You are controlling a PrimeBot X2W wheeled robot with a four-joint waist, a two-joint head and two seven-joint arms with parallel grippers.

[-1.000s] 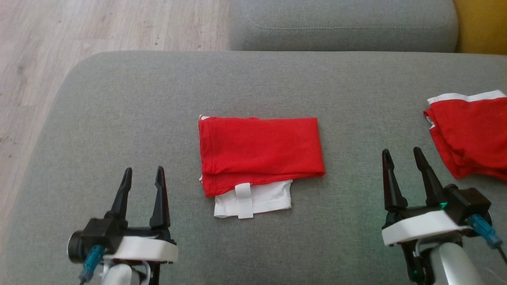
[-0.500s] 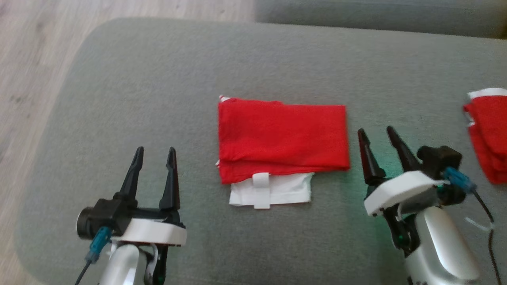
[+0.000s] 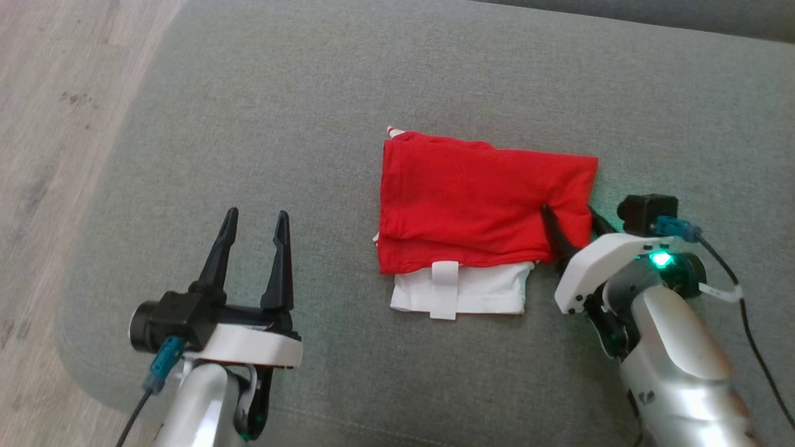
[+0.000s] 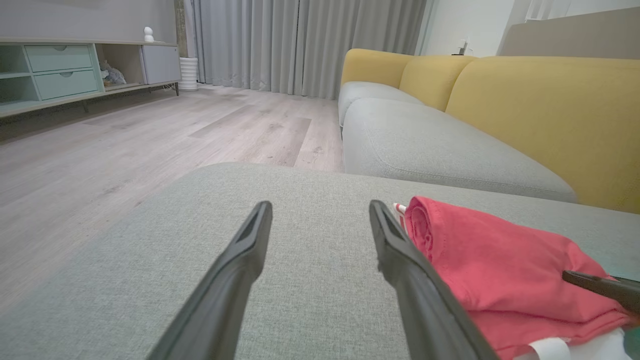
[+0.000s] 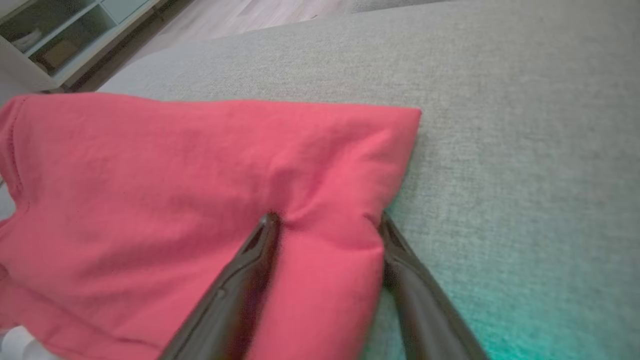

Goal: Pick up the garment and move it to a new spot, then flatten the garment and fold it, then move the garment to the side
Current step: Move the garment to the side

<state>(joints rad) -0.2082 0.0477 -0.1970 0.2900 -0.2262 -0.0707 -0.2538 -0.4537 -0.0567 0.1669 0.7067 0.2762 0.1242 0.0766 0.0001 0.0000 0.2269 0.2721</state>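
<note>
At the middle of the grey fabric sofa seat, you have the folded red-and-white cloth garment lying flat. Your right hand sits at its 4 o'clock corner, fingers spread astride the red edge, not clenched. Your left hand, released, hovers toward 8 o'clock, well apart from the cloth.

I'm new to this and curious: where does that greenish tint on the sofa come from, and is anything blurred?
Head view: a green lamp glows on the right arm's wrist. Right wrist view: its glow tints the sofa greenish; the near fingers look soft. Left wrist view: sharp, evenly lit.
</note>
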